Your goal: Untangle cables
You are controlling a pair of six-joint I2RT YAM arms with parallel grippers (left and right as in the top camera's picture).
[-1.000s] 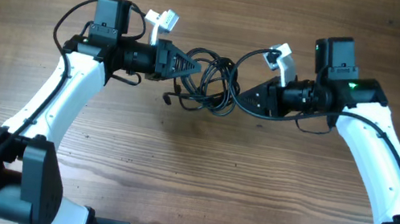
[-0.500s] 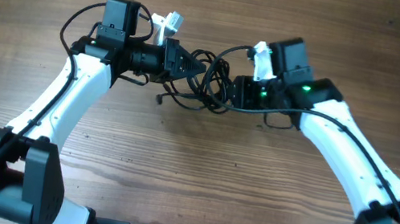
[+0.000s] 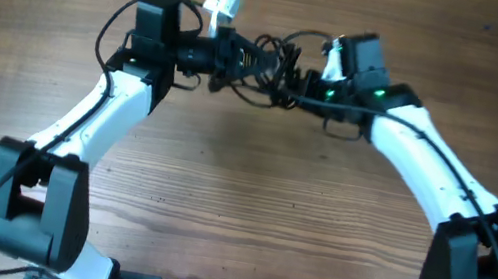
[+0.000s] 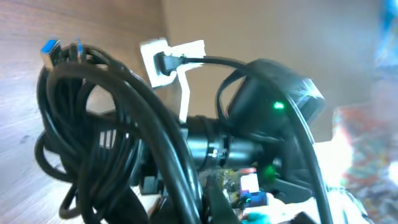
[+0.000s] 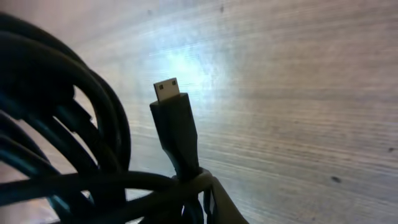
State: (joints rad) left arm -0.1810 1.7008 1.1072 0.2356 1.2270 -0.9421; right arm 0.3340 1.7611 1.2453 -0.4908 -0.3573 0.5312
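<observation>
The cables are a bundle of thin black loops hanging between my two grippers at the far middle of the table. My left gripper is shut on the bundle's left side. In the left wrist view the loops fill the foreground over my left gripper, and a blue-tipped plug sticks up at the top left. My right gripper is shut on the right side. In the right wrist view my right gripper pinches a cord just below a small metal-tipped plug, with more loops to the left.
The wooden table lies bare in front of the arms. The right arm's black wrist camera and its white mount sit close behind the bundle. Thicker arm wires loop beside each wrist.
Both grippers have moved toward the far edge and closer together, carrying the bundle along. The right gripper has closed on the cables. The left stays shut.
</observation>
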